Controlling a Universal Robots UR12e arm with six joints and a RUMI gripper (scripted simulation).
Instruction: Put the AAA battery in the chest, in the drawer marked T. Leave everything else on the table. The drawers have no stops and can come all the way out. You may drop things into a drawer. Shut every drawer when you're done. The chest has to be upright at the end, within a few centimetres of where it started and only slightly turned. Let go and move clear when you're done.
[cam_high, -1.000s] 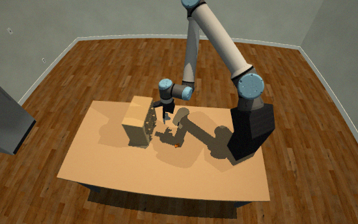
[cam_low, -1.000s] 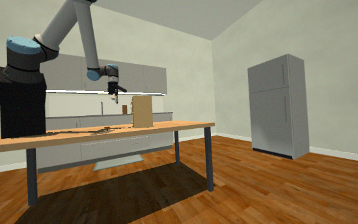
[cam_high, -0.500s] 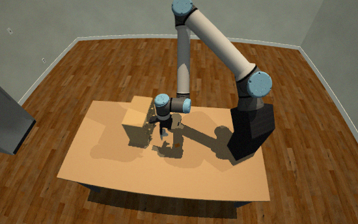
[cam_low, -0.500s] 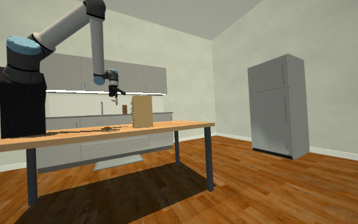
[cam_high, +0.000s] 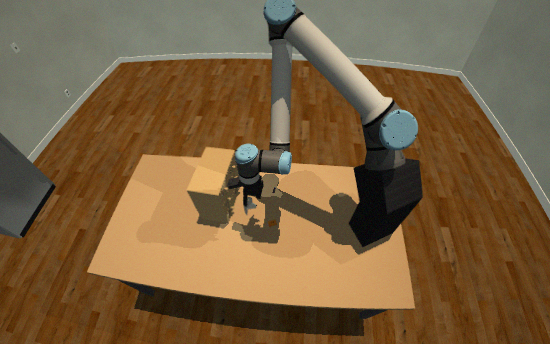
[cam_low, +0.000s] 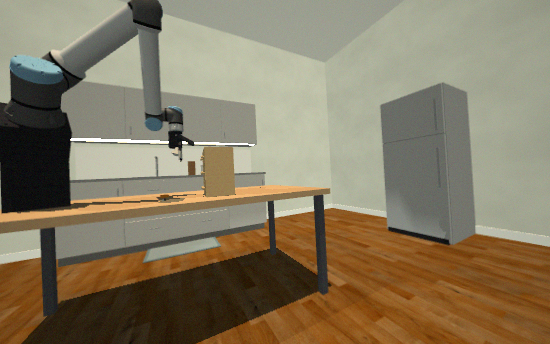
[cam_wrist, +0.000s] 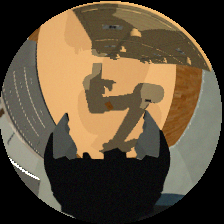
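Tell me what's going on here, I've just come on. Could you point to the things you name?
The arm's gripper (cam_high: 248, 204) (cam_low: 178, 156) (cam_wrist: 105, 111) is open and holding nothing, raised above the table (cam_high: 240, 285) (cam_low: 280, 191) (cam_wrist: 55, 60) beside the upright chest (cam_high: 212, 202) (cam_low: 219, 171) (cam_wrist: 150, 50). A small orange-brown item (cam_high: 272, 223) (cam_low: 164, 196) (cam_wrist: 109, 105) lies on the table; I can't tell what it is. The battery isn't in its grip.

Open air lies above the bench (cam_high: 320, 280) (cam_low: 280, 190) beside the chest (cam_high: 212, 207) (cam_low: 219, 171) (cam_wrist: 150, 35); its knobbed front blocks passage on that side
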